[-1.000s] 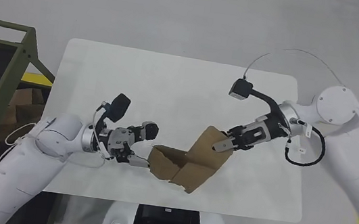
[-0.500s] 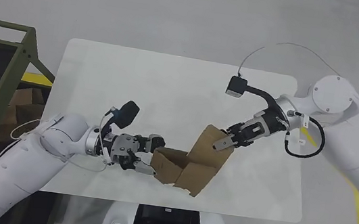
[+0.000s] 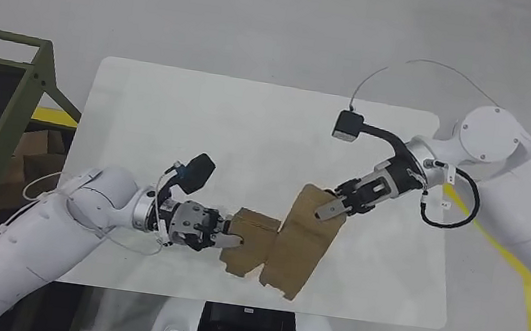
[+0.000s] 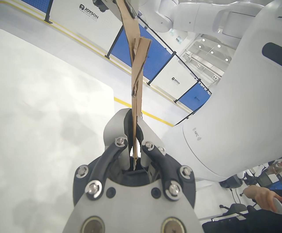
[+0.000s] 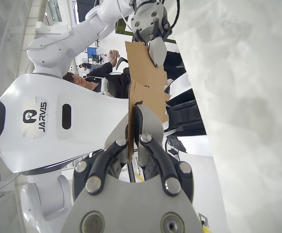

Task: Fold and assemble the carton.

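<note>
**Carton held between two grippers over the table**

A green-framed rack (image 3: 5, 35) stands just off the table's (image 3: 251, 123) left edge. The left gripper (image 3: 223, 240) is clamped on the left flap of the carton (image 3: 287, 244), which hangs partly folded over the table's near side. The right gripper (image 3: 328, 210) pinches the carton's far right corner.

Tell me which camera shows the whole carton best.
Top view: the carton shows whole, held between left gripper and right gripper. Left wrist view sees it edge-on; right wrist view, one face obliquely.
</note>
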You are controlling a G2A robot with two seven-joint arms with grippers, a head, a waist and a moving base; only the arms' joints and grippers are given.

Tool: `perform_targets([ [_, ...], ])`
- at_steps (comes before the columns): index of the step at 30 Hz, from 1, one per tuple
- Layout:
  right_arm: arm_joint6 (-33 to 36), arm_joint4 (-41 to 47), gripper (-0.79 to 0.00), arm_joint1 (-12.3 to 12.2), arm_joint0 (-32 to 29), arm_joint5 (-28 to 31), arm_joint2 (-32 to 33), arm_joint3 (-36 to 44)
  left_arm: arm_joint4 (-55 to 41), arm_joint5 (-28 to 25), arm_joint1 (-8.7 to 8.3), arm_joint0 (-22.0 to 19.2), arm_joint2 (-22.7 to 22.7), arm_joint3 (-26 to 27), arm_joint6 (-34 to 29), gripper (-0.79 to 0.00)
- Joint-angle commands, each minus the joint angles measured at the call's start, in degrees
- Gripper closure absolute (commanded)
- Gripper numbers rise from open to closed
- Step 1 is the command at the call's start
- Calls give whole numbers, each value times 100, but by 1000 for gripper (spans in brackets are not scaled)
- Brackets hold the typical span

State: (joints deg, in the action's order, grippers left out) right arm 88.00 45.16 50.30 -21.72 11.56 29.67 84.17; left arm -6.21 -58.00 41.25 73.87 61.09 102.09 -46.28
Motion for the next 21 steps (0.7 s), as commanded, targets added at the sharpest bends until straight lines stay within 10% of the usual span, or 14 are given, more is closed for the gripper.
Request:
perform_targets([
  [1, 0, 3, 0, -1, 15, 31, -14, -23, -45, 0, 9, -25, 4, -32, 0, 0],
  [2, 0, -2, -15, -4, 20, 55, -15, -31, -73, 0, 18, -30, 18, -44, 0, 0],
  [3, 0, 11, -480, -9, 20, 110, 11, -63, -112, 0, 30, -29, 34, -61, 10, 0],
  [4, 0, 22, -785, -16, 11, 165, 42, -91, -129, 0, 45, -27, 52, -71, 30, 0],
  [21, -2059, 5, -785, -398, -1834, 2531, 1461, 336, 468, 0, 487, 286, 379, -380, 2340, 0],
])
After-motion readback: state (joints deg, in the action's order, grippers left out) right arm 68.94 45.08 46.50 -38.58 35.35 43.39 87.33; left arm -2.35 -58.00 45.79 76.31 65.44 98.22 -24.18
